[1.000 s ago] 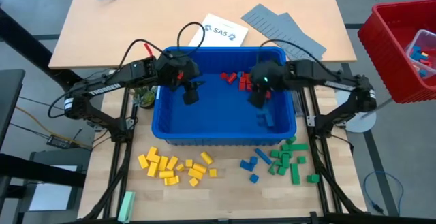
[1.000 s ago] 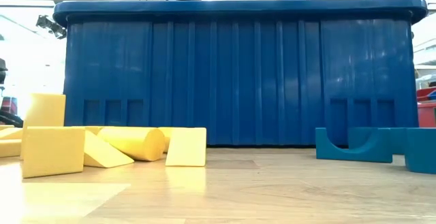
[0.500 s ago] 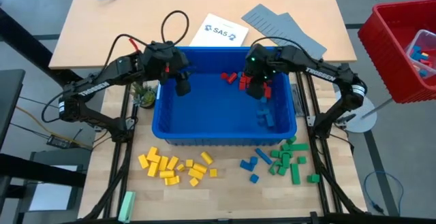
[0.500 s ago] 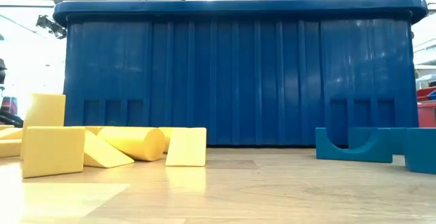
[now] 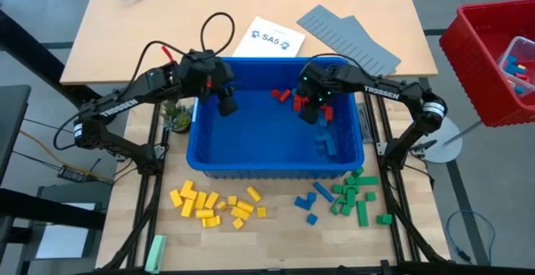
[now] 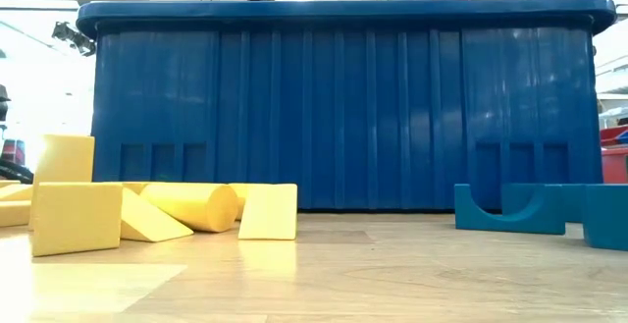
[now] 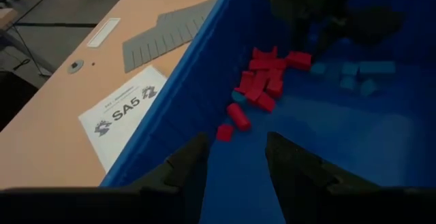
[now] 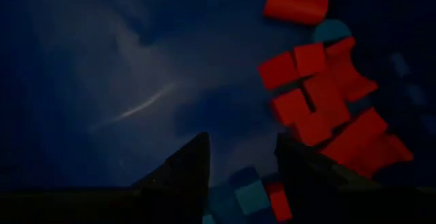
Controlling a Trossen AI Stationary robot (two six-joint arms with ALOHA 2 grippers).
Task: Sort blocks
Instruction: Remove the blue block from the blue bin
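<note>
Hovering inside the blue bin [image 5: 276, 154], the right gripper [image 5: 308, 114], fingers apart and empty, hangs beside the red blocks [image 5: 288, 98] at the far wall, best lowered squarely over one brick, while the left gripper [image 5: 227, 106], fingers likewise apart, waits opposite.

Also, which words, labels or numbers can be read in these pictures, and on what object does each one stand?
"SA5": on the white paper sheet lying behind the blue bin; its small logos are too blurred to read.
"TROSSEN": on the right arm.
Lettering on the left arm: too small to read.
</note>
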